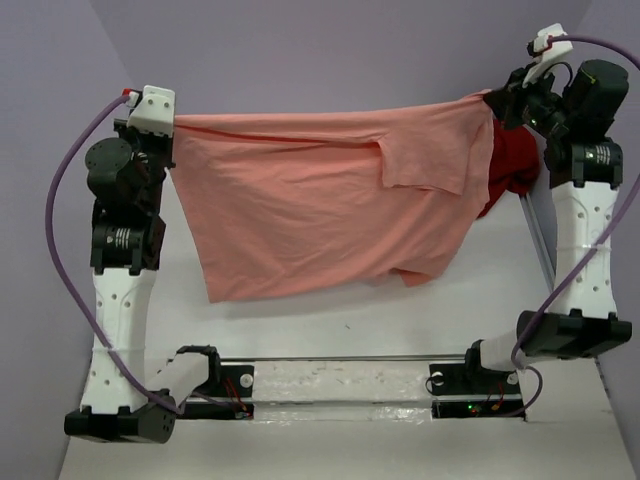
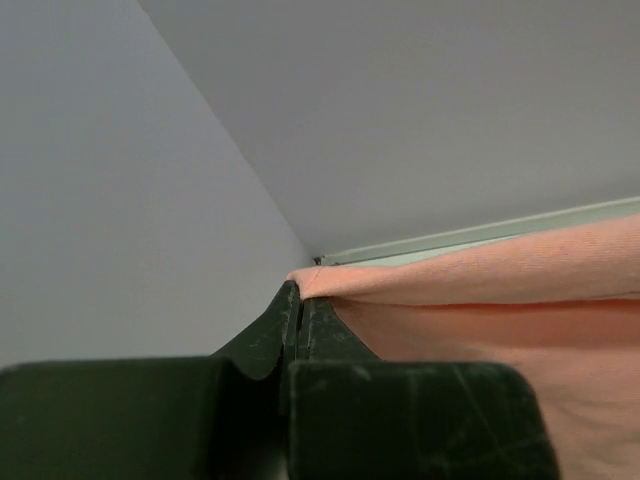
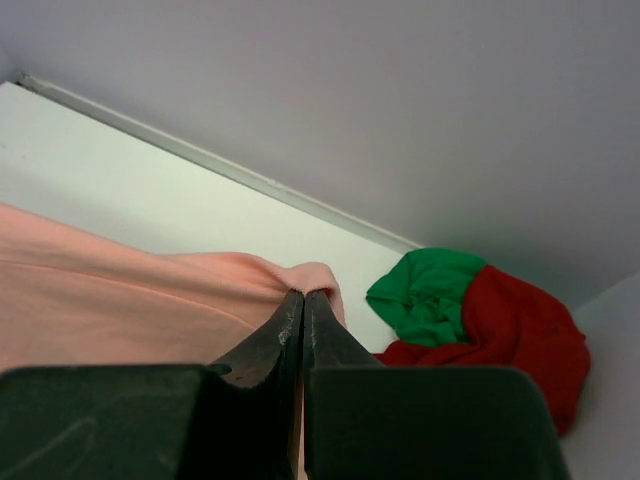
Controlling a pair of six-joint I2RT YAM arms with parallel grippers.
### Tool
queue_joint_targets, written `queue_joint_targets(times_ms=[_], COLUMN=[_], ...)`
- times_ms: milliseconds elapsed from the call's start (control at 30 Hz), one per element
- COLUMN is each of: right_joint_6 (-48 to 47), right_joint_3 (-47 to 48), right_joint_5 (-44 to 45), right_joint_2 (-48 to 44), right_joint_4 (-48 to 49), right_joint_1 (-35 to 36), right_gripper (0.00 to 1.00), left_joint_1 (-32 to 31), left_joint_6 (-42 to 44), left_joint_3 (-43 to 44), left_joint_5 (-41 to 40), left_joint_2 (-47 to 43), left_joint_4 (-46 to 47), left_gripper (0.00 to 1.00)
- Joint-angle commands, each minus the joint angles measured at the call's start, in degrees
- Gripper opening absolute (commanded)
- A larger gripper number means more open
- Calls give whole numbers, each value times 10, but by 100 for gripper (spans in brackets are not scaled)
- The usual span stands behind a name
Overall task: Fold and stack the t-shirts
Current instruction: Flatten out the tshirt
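Note:
The salmon-pink t-shirt (image 1: 310, 200) hangs stretched in the air between my two grippers, its lower edge drooping toward the white table (image 1: 330, 320). My left gripper (image 1: 172, 125) is shut on its left corner, seen pinched in the left wrist view (image 2: 300, 288). My right gripper (image 1: 497, 100) is shut on its right corner, seen in the right wrist view (image 3: 303, 296). The dark red t-shirt (image 1: 512, 165) lies crumpled at the back right, partly hidden behind the pink one. The green t-shirt (image 3: 430, 295) is bunched against the red one (image 3: 520, 335); it is hidden in the top view.
Grey walls close in the table at the back and sides. The arm bases and a rail (image 1: 340, 385) run along the near edge. The right arm column (image 1: 585, 250) stands beside the red and green pile.

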Motion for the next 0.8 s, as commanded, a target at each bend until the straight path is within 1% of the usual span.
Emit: queue_joint_targets(times_ms=[0, 67, 100, 133, 167, 200, 233, 267, 300, 333, 367, 433, 500, 600, 667, 700, 767], right_joint_6=[6, 9, 9, 12, 14, 15, 20, 23, 28, 32, 35, 40, 41, 36, 35, 34, 28], right_joint_3=[28, 44, 58, 94, 116, 141, 166, 221, 251, 280, 336, 367, 376, 366, 341, 327, 262], right_joint_5=[15, 14, 11, 10, 12, 11, 11, 10, 9, 7, 3, -3, -6, -6, -11, -15, -26], right_joint_2=[71, 104, 145, 167, 189, 211, 254, 274, 294, 312, 347, 366, 367, 339, 317, 285, 246], right_joint_4=[40, 48, 48, 47, 46, 43, 40, 33, 27, 22, 10, 7, 9, 8, 6, 6, 8], right_joint_1=[-4, -4, -4, -4, -4, -4, -4, -4, -4, -4, -4, -4, -4, -4, -4, -4, -4], right_gripper=[0, 0, 0, 0, 0, 0, 0, 0, 0, 0, 0, 0, 0, 0, 0, 0, 0], left_joint_1=[6, 7, 9, 10, 11, 11, 11, 11, 11, 11, 11, 11, 10, 5, 5, 5, 5], left_joint_6=[5, 1, -3, -13, -15, -20, -24, -28, -32, -35, -42, -48, -55, -53, -52, -51, -45], left_joint_3=[6, 25, 40, 57, 107, 139, 170, 244, 285, 324, 399, 463, 503, 484, 455, 409, 349], left_joint_5=[-11, -5, 3, 8, 12, 15, 19, 19, 22, 23, 26, 32, 53, 53, 56, 62, 70], left_joint_2=[80, 113, 151, 172, 219, 243, 269, 322, 345, 371, 410, 437, 445, 422, 385, 350, 306], left_joint_4=[53, 63, 65, 66, 60, 53, 33, 21, -6, -6, -35, -66, -64, -57, -57, -56, -53], left_gripper=[0, 0, 0, 0, 0, 0, 0, 0, 0, 0, 0, 0, 0, 0, 0, 0, 0])
